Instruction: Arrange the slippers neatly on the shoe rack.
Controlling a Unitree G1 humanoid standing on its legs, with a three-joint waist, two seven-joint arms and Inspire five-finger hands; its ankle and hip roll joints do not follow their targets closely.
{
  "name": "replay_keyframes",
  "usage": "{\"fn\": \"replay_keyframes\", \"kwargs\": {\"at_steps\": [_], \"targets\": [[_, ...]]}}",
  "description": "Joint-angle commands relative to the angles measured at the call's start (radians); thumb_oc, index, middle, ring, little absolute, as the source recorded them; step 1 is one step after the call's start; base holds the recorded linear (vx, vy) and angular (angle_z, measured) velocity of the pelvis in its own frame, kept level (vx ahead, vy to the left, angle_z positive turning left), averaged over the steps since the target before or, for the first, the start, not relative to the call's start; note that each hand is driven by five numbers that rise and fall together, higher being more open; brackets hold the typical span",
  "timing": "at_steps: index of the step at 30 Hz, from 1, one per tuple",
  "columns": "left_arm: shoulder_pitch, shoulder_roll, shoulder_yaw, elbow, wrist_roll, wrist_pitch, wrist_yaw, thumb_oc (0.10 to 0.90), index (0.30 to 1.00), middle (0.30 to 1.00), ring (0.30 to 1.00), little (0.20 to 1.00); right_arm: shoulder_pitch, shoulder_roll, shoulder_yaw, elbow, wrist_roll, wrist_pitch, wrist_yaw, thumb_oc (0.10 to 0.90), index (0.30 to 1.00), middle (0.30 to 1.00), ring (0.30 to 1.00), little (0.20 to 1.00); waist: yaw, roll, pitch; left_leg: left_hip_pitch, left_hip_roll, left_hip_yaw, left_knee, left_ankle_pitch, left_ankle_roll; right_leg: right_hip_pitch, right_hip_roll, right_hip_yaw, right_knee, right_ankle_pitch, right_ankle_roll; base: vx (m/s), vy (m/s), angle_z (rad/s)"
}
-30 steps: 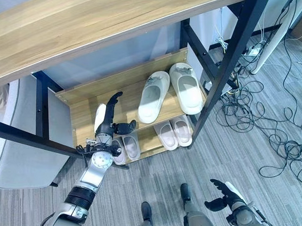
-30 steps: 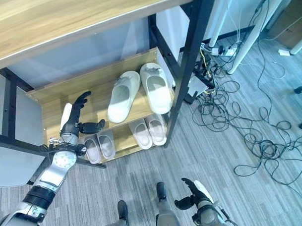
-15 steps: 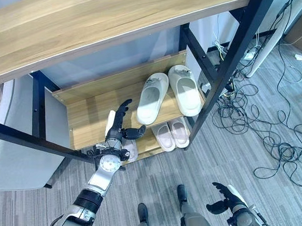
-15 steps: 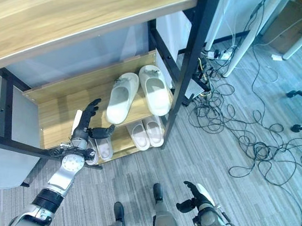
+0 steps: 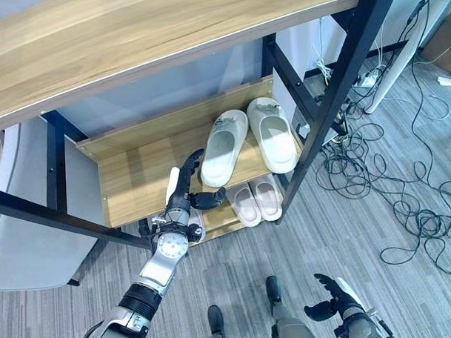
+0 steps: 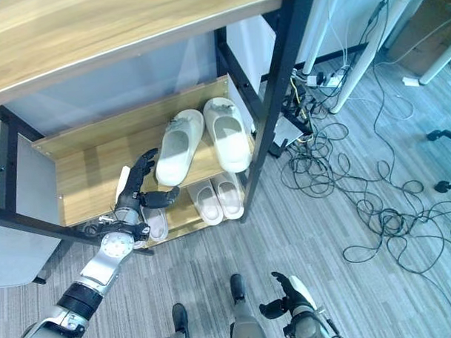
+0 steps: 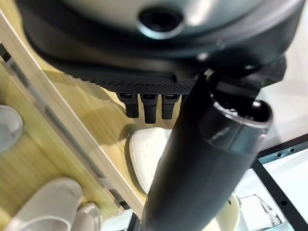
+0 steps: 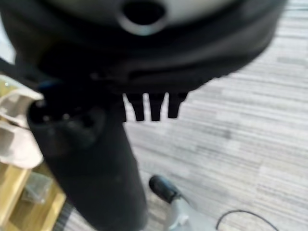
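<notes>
Two white foam slippers [image 5: 248,142] are seen skewed on the wooden shoe rack shelf [image 5: 133,183], alignment judged unfinished, with the left robot hand [image 5: 186,191] open and empty

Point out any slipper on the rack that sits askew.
On the wooden upper shelf, the left large white slipper is angled, its heel swung out from its straighter partner. The open left hand hovers beside it. The small pair below lies parallel.

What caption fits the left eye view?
Left hand, open, reaches toward the white slippers on the shoe rack; right hand hangs low over the floor.
</notes>
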Motion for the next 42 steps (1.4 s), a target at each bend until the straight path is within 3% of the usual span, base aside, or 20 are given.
{"fn": "replay_keyframes", "kwargs": {"at_steps": [1, 12, 42], "targets": [[-0.108, -0.042, -0.042, 0.023, -0.043, -0.093, -0.015, 0.8, 0.9, 0.9, 0.9, 0.9, 0.016, -0.04, -0.017, -0.019, 0.016, -0.02, -0.041, 0.8, 0.9, 0.9, 0.9, 0.9, -0.03, -0.009, -0.022, -0.089, 0.004, -0.04, 0.002, 0.045, -0.031, 0.037, -0.039, -0.07, 0.007, -0.161, 0.062, 0.0, 0.0, 0.0], [-0.161, -0.087, -0.1, 0.031, -0.086, -0.093, -0.018, 0.8, 0.9, 0.9, 0.9, 0.9, 0.009, -0.045, -0.005, -0.03, 0.023, -0.019, -0.055, 0.8, 0.9, 0.9, 0.9, 0.9, -0.041, -0.004, -0.016, -0.095, 0.007, -0.035, 0.002, 0.047, -0.034, 0.026, -0.037, -0.064, 0.007, -0.158, 0.062, 0.0, 0.0, 0.0], [-0.311, -0.214, -0.204, 0.105, -0.178, -0.106, -0.008, 0.8, 0.9, 0.9, 0.9, 0.9, 0.024, -0.069, 0.004, -0.038, 0.04, -0.019, -0.069, 0.8, 0.9, 0.9, 0.9, 0.9, -0.09, 0.044, 0.0, -0.081, 0.007, -0.001, 0.002, 0.047, -0.037, 0.019, -0.035, -0.04, 0.007, -0.159, 0.064, 0.0, -0.001, -0.02]]}}
